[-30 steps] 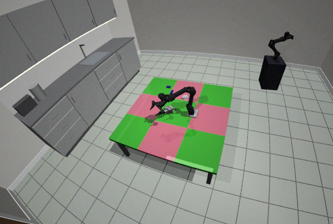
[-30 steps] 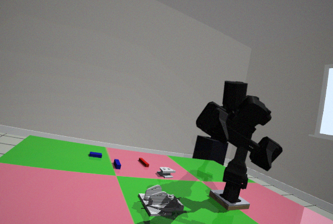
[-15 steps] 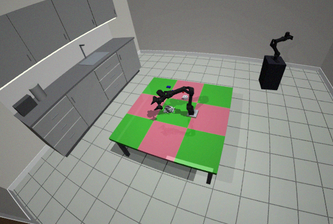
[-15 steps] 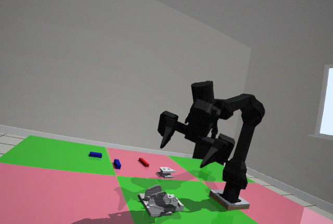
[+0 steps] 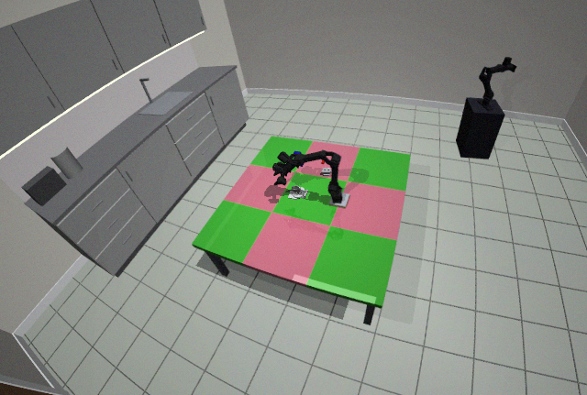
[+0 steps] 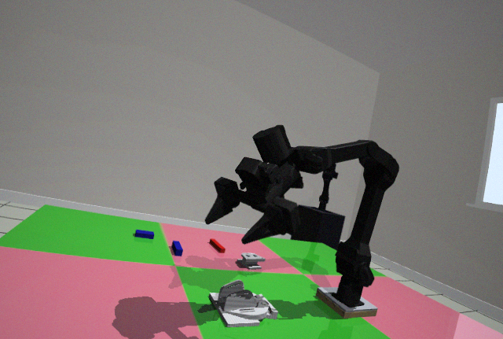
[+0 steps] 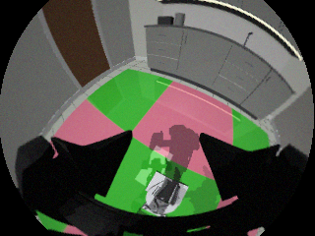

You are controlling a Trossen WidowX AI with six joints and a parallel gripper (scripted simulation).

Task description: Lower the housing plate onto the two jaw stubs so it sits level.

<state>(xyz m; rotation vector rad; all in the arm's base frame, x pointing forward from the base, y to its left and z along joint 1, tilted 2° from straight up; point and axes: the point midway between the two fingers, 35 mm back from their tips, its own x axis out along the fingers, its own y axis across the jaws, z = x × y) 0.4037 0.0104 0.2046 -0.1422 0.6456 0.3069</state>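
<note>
A white assembly rests on the centre green square, with a square base and grey jaw parts standing on it. Shadow hides how the parts are seated on the pins. A small white part with holes, apparently the housing plate, lies apart from the assembly, behind it in the exterior view, on the pink square near the green edge. My gripper is open and empty. It hangs in the air above the assembly's level, tilted forward, with its fingers wide apart and touching neither white thing.
A red bar and two blue bars lie farther back on the table. My arm's base stands beside the assembly. A second arm on a black pedestal stands beyond the table.
</note>
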